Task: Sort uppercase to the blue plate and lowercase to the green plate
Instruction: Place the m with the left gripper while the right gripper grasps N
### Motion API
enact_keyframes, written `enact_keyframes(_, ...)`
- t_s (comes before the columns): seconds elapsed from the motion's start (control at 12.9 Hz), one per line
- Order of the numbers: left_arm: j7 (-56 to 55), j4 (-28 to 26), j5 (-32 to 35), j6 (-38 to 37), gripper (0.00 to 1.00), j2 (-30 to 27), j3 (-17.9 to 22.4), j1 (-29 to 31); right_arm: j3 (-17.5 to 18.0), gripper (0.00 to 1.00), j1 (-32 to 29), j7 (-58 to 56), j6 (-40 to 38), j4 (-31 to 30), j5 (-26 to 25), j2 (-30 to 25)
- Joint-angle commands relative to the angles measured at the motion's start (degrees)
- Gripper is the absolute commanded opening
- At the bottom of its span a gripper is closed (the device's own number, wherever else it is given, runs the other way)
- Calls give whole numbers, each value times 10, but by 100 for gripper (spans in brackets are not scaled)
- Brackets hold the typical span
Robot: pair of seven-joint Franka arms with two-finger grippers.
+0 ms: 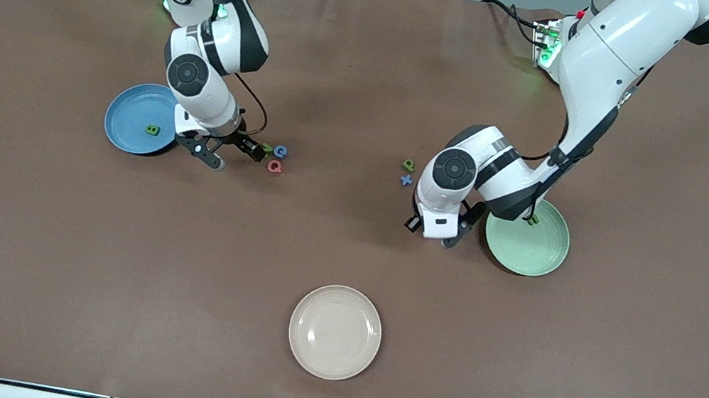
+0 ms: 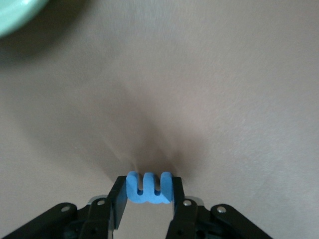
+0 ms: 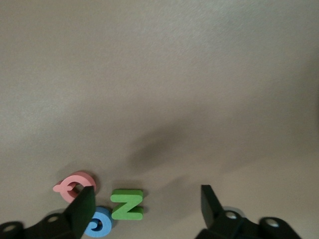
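My left gripper point(image 2: 148, 185) is shut on the blue m-like lowercase letter point(image 2: 148, 193). In the front view that gripper point(image 1: 433, 235) is low over the cloth beside the green plate point(image 1: 536, 255), and the hand hides the m. A small green letter point(image 1: 533, 219) lies on that plate. Green p point(image 1: 408, 164) and blue x point(image 1: 407, 180) lie close by. My right gripper point(image 3: 147, 194) is open low beside the blue plate point(image 1: 127, 118), which holds green B point(image 1: 152, 130). Green N point(image 3: 127, 204) lies between its fingers, close to one of them. Blue G point(image 3: 99, 222) lies at that finger's inner side and pink Q point(image 3: 75, 185) just outside it.
A cream plate point(image 1: 335, 331) lies on its own near the front camera, midway between the two ends of the table. Brown cloth point(image 1: 623, 359) covers the whole table. The two arms work well apart from each other.
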Motion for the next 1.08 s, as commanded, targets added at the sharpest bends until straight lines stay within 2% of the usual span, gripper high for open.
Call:
enact_keyframes(0.0, 32, -42, 0, -32, 20, -73, -20, 39, -6, 71, 19, 11, 24, -17, 9, 3)
enact_keyframes(0.15, 103, -70, -1, -51, 20, -101, -77, 123, -5, 64, 28, 21, 45, -17, 9, 15)
enact_keyframes(0.31, 195, -104, -1, -66, 20, -115, -156, 243, -5, 64, 31, 28, 53, -16, 9, 21)
enact_keyframes(0.46, 291, -129, 6, -92, 20, -116, -212, 332, -5, 64, 31, 31, 55, -15, 9, 22)
enact_keyframes(0.7, 426, -147, 39, -92, 20, -121, -225, 390, -5, 64, 32, 36, 68, -15, 10, 30)
enact_keyframes(1.0, 489, -159, 105, -72, 20, -105, -225, 434, -4, 64, 39, 41, 80, -14, 11, 38)
